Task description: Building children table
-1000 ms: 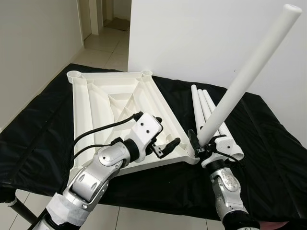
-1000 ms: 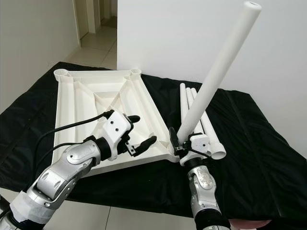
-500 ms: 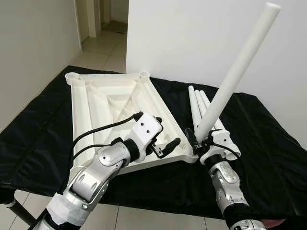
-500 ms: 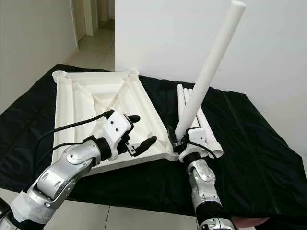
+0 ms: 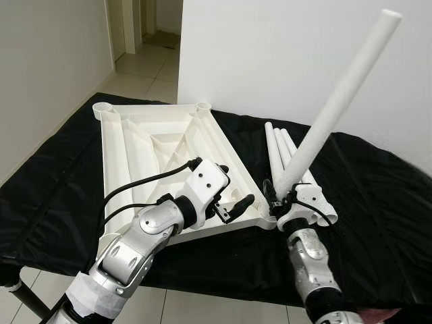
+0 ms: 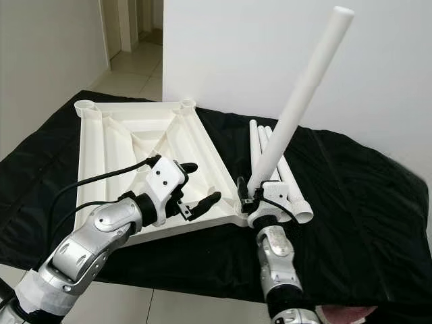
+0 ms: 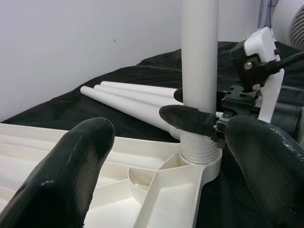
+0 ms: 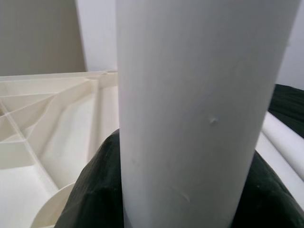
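An upturned white plastic table top [image 5: 155, 145] lies on a black cloth, ribs facing up. A long white leg tube [image 5: 335, 108] stands tilted in the top's near right corner socket [image 7: 199, 159], its threaded end at the socket rim. My right gripper [image 5: 282, 199] is shut on the tube just above the socket. My left gripper [image 5: 226, 192] hovers open over the near right part of the top, beside that corner, with nothing between its fingers [image 7: 71, 161]. Three more white leg tubes [image 5: 287, 152] lie side by side on the cloth behind the right gripper.
The black cloth [image 5: 378, 202] covers a low table with its front edge close to me. A white wall [image 5: 283, 54] stands right behind it. A tiled floor and doorway [image 5: 145, 57] open at the back left.
The held tube has swung, first more upright, then leaning a little further right again. The right gripper stayed shut on it at the corner socket. The left gripper has hardly moved.
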